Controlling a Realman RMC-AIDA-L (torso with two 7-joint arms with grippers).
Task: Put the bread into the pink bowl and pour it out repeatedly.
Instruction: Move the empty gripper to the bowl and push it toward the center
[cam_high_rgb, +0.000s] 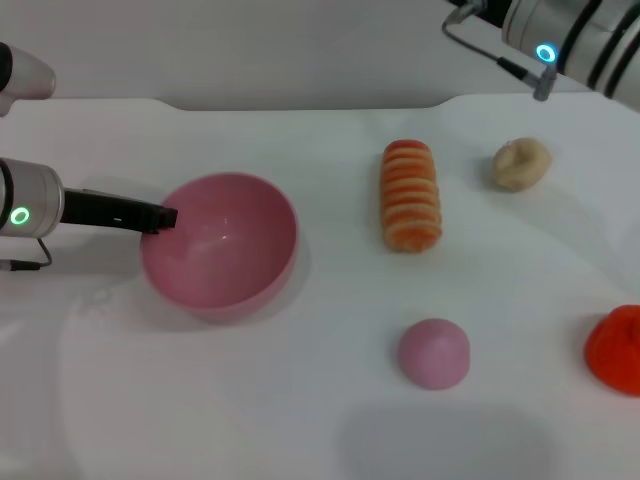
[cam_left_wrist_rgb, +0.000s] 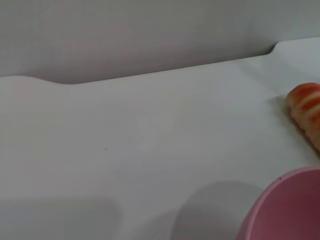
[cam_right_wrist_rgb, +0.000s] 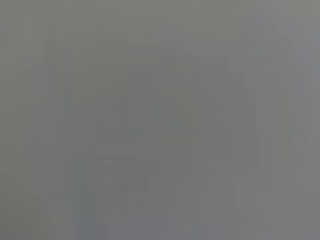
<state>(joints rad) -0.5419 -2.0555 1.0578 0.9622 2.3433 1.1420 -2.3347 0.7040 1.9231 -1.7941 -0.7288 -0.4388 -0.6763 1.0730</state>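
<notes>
While the pink bowl (cam_high_rgb: 222, 243) sits upright, the left gripper (cam_high_rgb: 165, 216) is at its left rim, dark fingers (cam_high_rgb: 150, 215) closed down on the rim edge, by the look of it pinching the wall. Judgement: the grip on the rim is what keeps the bowl steady, mouth facing up, not a pouring posture. Bowl interior is empty.

Bread (cam_high_rgb: 411, 194) lies flat on the surface, well apart from the bowl to its right, striped face up, long axis running away from the robot. Left wrist view catches only one end of the loaf (cam_left_wrist_rgb: 306, 110) and a bit of bowl rim (cam_left_wrist_rgb: 285, 200).

Right arm is raised at the far right corner, above the beige lump (cam_high_rgb: 520, 163); its fingers are out of view, and its wrist camera shows only featureless grey. Cannot tell their state.

Pink bun (cam_high_rgb: 434, 352) sits near the front, red object (cam_high_rgb: 618, 348) at the right edge; both idle.

Likely next: bread needs returning to the bowl.
</notes>
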